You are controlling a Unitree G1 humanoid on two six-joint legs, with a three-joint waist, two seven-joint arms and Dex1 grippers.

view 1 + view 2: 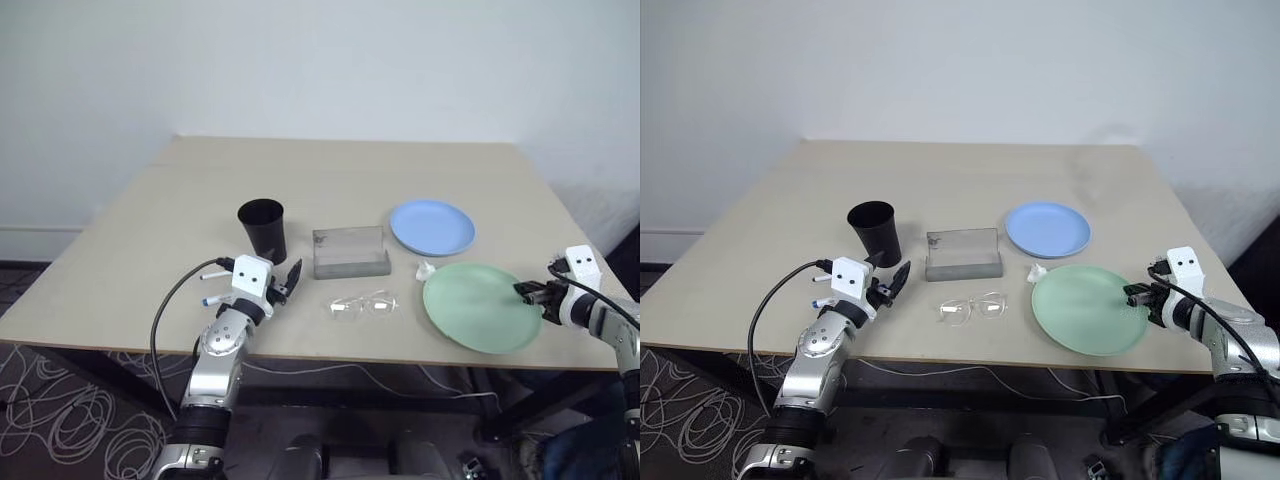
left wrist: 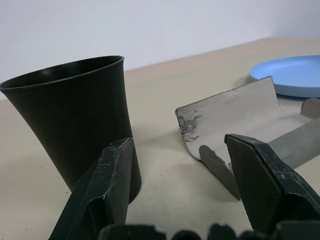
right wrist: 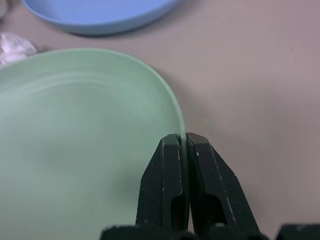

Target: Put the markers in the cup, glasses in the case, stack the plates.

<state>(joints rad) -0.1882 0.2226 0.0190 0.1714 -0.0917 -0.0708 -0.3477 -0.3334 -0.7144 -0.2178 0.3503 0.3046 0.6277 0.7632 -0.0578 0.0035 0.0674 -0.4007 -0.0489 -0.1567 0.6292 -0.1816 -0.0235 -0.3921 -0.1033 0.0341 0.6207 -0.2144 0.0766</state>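
At table's right edge, right end effector (image 3: 182, 145) pinches mint green plate (image 1: 475, 305) rim; left end effector (image 2: 182, 170) spread beside cup (image 2: 75, 125).

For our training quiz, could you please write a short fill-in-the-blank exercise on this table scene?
1. The right claw is shut on the rim of the round mint ____ plate.
2. The left claw stands open near the tapered ____ plastic cup.
3. The clear plastic glasses lie ____ the grey case.

Answers: green; black; outside
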